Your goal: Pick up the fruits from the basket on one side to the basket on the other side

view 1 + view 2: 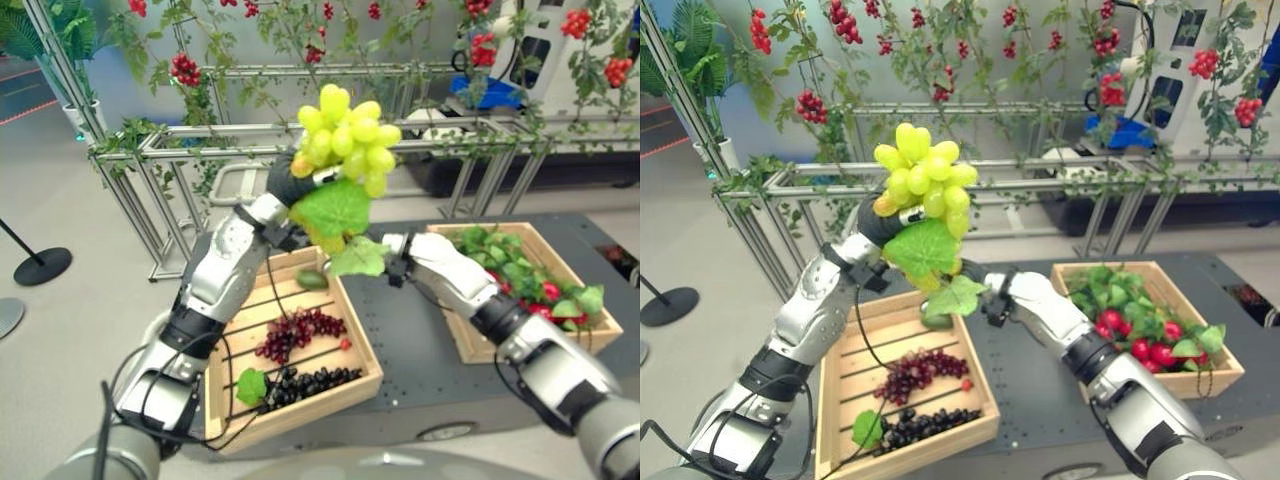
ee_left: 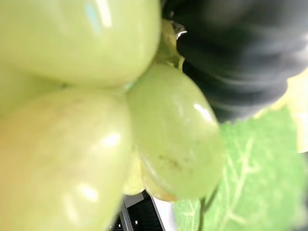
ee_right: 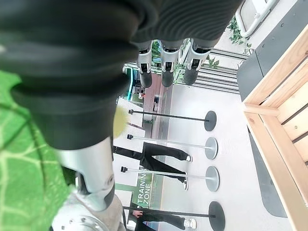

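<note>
My left hand [image 1: 288, 182] is raised high over the left wooden basket [image 1: 362, 352] and is shut on a bunch of green grapes [image 1: 345, 135] with big green leaves [image 1: 332, 208] hanging under it. The same grapes [image 2: 173, 130] press close against that hand's dark cover in the left wrist view. My right hand [image 1: 398, 252] reaches in from the right, just below the leaves, and its fingers [image 3: 166, 67] are straight and hold nothing. Purple grapes [image 1: 300, 332] and black grapes [image 1: 312, 382] lie in the left basket. The right basket [image 1: 472, 345] holds red fruits [image 1: 545, 295] among leaves.
Both baskets stand on a dark table [image 1: 420, 350]. Behind it runs a metal frame [image 1: 200, 140] hung with vines and red berries. A stanchion base [image 1: 40, 265] stands on the floor at the left. A person [image 3: 154, 154] walks in the background.
</note>
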You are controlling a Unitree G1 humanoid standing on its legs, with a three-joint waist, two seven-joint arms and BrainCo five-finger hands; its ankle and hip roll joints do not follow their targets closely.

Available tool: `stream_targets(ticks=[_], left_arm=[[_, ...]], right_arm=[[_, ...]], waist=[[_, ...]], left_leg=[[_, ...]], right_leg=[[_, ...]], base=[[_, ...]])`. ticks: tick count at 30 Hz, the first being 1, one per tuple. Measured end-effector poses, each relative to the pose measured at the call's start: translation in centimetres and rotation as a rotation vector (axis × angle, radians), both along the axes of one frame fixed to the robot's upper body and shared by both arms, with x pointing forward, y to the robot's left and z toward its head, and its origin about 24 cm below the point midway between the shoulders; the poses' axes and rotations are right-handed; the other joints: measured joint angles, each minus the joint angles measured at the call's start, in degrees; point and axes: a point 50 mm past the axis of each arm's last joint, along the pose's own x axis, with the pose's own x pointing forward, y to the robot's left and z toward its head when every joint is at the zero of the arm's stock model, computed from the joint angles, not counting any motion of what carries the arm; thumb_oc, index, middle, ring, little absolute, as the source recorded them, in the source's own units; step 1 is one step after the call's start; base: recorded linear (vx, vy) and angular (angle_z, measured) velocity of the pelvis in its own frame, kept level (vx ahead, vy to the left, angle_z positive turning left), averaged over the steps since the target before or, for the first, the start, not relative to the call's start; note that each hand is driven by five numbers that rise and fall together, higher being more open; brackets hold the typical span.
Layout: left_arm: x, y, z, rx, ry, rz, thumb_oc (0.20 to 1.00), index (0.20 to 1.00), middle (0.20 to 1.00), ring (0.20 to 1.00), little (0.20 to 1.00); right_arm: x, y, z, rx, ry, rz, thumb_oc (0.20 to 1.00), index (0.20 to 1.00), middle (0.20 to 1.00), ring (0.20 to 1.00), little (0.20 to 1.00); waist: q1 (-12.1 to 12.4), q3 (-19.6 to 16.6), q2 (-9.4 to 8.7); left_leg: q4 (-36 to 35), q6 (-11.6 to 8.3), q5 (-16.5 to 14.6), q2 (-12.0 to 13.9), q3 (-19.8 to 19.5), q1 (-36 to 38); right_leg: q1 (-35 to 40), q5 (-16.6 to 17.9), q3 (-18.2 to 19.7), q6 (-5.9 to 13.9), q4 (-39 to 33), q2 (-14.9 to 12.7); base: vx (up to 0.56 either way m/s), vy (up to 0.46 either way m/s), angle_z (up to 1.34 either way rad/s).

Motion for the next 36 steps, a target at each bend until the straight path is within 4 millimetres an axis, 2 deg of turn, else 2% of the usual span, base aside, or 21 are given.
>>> stream_targets(ticks=[7,12,21,36], left_arm=[[0.0,0.8,-0.8,0.012,0.02,0.038,0.2,0.2,0.2,0.2,0.2],[-0.1,1.1,-1.5,0.026,0.038,0.054,0.2,0.2,0.2,0.2,0.2],[0.0,1.3,-2.1,0.03,0.062,0.061,0.2,0.2,0.2,0.2,0.2],[0.0,1.3,-2.1,0.031,0.061,0.058,0.2,0.2,0.2,0.2,0.2]], right_arm=[[0.3,-1.2,0.4,-0.018,-0.02,-0.025,1.0,1.0,1.0,1.0,1.0],[0.5,-2.1,1.6,-0.009,-0.061,-0.045,1.0,1.0,1.0,1.0,1.0],[0.6,-2.4,1.8,-0.009,-0.068,-0.056,1.0,1.0,1.0,1.0,1.0],[0.6,-2.1,1.8,0.0,-0.067,-0.056,1.0,1.0,1.0,1.0,1.0]], waist=[[0.0,0.4,-0.02],[0.0,0.4,-0.07],[0.0,0.7,-0.38],[0.0,1.1,-0.72]], left_leg=[[0.0,0.0,0.0,0.1,0.6,0.4],[0.0,0.0,0.0,0.2,1.1,0.4],[0.0,-0.01,0.0,0.3,1.3,0.5],[0.0,-0.01,0.0,0.3,1.3,0.4]], right_leg=[[0.1,0.0,0.4,0.0,0.0,0.0],[0.0,0.0,0.8,-0.03,0.0,0.1],[-0.1,0.0,1.0,-0.03,0.0,0.2],[-0.1,0.0,1.0,-0.05,0.0,0.2]], base=[[0.0,0.0,-0.02],[0.0,-0.003,-0.04],[0.0,0.0,0.0],[0.0,0.0,0.0]])
